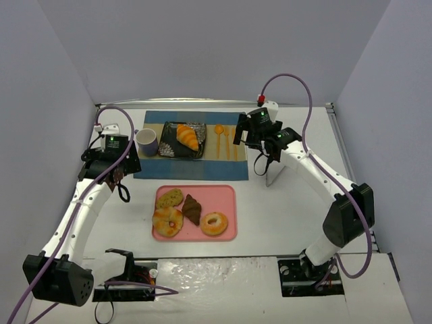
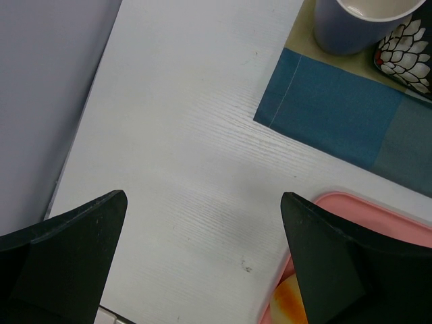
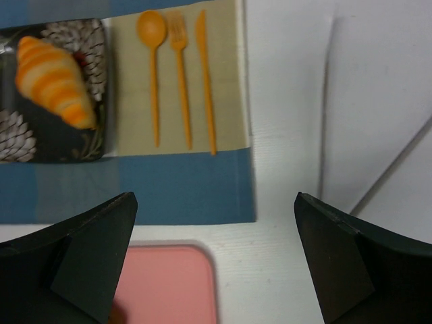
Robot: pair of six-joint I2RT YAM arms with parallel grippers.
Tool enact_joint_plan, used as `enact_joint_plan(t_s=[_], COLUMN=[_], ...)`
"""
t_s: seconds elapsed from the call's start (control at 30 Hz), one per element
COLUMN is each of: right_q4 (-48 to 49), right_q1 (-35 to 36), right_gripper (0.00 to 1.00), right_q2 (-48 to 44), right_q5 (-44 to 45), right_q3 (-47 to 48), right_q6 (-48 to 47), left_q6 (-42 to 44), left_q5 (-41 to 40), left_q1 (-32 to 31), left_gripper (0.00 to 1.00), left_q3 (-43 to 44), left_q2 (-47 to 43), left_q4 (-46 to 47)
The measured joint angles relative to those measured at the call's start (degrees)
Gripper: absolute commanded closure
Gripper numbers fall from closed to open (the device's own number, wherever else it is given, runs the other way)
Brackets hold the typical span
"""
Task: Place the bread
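The golden-orange croissant (image 1: 187, 138) lies on the dark patterned plate (image 1: 170, 145) on the blue placemat (image 1: 192, 167). It also shows in the right wrist view (image 3: 55, 82), at the upper left. My right gripper (image 1: 262, 160) is open and empty, above the table to the right of the placemat; its jaws stand wide apart (image 3: 216, 223). My left gripper (image 1: 121, 183) is open and empty, over bare table left of the pink tray (image 1: 229, 202); its jaws stand wide apart (image 2: 202, 223).
The pink tray holds two ring donuts (image 1: 214, 223), a dark chocolate pastry (image 1: 192, 208) and a greenish pastry (image 1: 169, 198). A purple cup (image 1: 147, 142) stands left of the plate. An orange spoon, fork and knife (image 1: 226, 140) lie on the placemat's right.
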Motion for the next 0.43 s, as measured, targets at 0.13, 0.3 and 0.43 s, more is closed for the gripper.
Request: enact_joint_plan(t_s=[0.13,0.3,0.43], right_q4=[-0.1,-0.9,-1.0], right_q1=[2.6,2.5,2.5], right_gripper=[0.0,0.0,0.0], right_q2=[-0.6,-1.0,-1.9], right_q5=[-1.9,-3.4,-3.9], right_q3=[1.2,1.2,0.8], right_q6=[0.0,-0.5,-1.0], left_q6=[0.0,0.0,0.3], left_q5=[0.0,-0.1,-0.1], left_q1=[0.0,0.0,0.0], left_gripper=[0.03,0.03,0.03], left_q3=[0.3,1.1,2.0], left_q2=[0.0,0.2,0.7], left_q4=[-0.1,-0.6,-0.7])
